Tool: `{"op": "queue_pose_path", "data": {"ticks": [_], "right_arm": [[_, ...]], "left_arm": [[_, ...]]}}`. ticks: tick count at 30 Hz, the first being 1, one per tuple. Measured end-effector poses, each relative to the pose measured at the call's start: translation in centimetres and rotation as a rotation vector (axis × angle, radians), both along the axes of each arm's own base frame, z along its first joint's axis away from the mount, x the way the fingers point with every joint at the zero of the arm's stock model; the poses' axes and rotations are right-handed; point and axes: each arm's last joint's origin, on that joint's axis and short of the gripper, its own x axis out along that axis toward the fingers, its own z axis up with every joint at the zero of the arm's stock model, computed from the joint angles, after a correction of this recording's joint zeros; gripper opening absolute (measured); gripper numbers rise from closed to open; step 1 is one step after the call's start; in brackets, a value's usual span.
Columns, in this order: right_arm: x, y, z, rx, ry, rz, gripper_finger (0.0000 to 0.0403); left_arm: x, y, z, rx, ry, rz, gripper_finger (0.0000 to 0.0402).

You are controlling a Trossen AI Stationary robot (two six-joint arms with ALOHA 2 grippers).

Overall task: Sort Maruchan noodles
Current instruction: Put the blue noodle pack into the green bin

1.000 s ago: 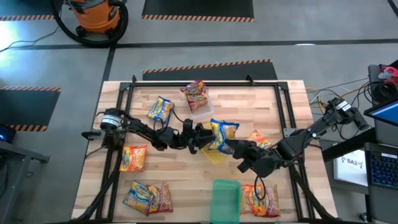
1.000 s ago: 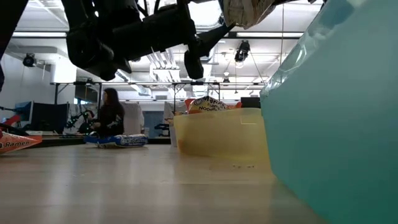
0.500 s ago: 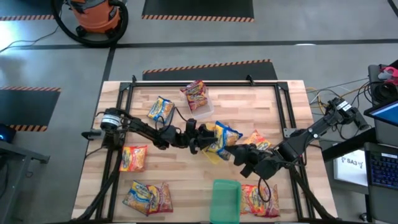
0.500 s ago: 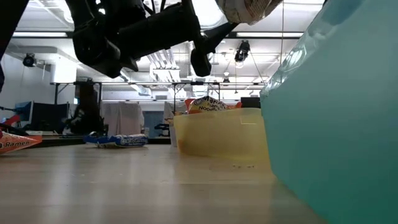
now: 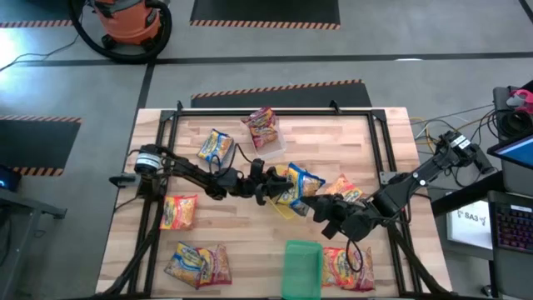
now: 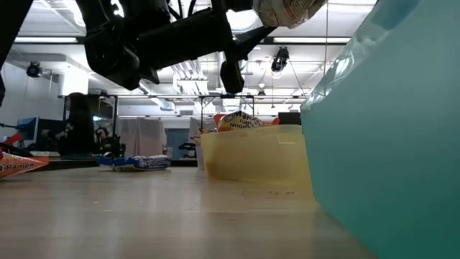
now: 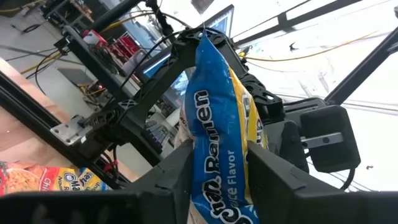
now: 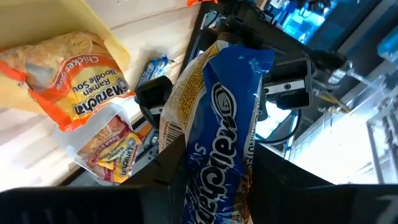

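Handover: the blue-and-yellow crinkly plastic ramen packet hung above the table's middle, its long axis spanning your left gripper and right gripper, both clamped on its ends.

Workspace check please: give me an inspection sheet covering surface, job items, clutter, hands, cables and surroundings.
Surface: wooden table with a black frame.
Job's things: blue ramen packet held above mid-table; orange packet at left; red packet on the clear tray; other packets scattered.
Clutter: green tray at the near edge; yellow tray under the blue packet.
Hands: left hand and right hand both grip the blue packet from opposite sides.
Cables: loose wires by the right arm's base.
Surroundings: orange vacuum on the floor; laptop at right.
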Motion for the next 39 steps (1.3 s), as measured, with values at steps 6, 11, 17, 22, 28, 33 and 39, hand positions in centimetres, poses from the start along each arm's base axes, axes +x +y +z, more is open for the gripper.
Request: {"op": "queue_pose_path", "data": {"ticks": [6,11,17,22,28,33,39], "right_arm": [[0.0,0.0,0.0,0.148,-0.068,-0.061,0.0128],[-0.1,-0.1,0.3,0.296,-0.142,-0.119,0.0144],[-0.6,-0.4,1.0,0.501,-0.249,-0.192,0.0174],[-0.8,-0.5,1.1,0.622,-0.304,-0.246,0.0202],[-1.1,-0.7,0.3,0.666,-0.256,-0.288,0.0217],[-1.1,-0.4,0.4,0.591,-0.220,-0.228,0.0217],[-1.2,0.3,0.7,0.590,-0.218,-0.170,0.0217]], "left_arm": [[-0.1,0.0,-0.2,-0.004,0.007,-0.003,0.0101],[-0.1,0.1,-0.1,0.004,-0.002,-0.006,0.0102],[-0.2,0.1,0.1,0.003,-0.027,-0.012,0.0099],[-0.3,0.0,0.4,0.012,-0.061,-0.022,0.0097],[-0.3,0.0,0.4,0.020,-0.066,-0.030,0.0097],[-0.3,0.1,0.4,0.020,-0.067,-0.018,0.0092],[-0.3,1.1,0.5,0.019,-0.078,0.011,0.0066]]}}
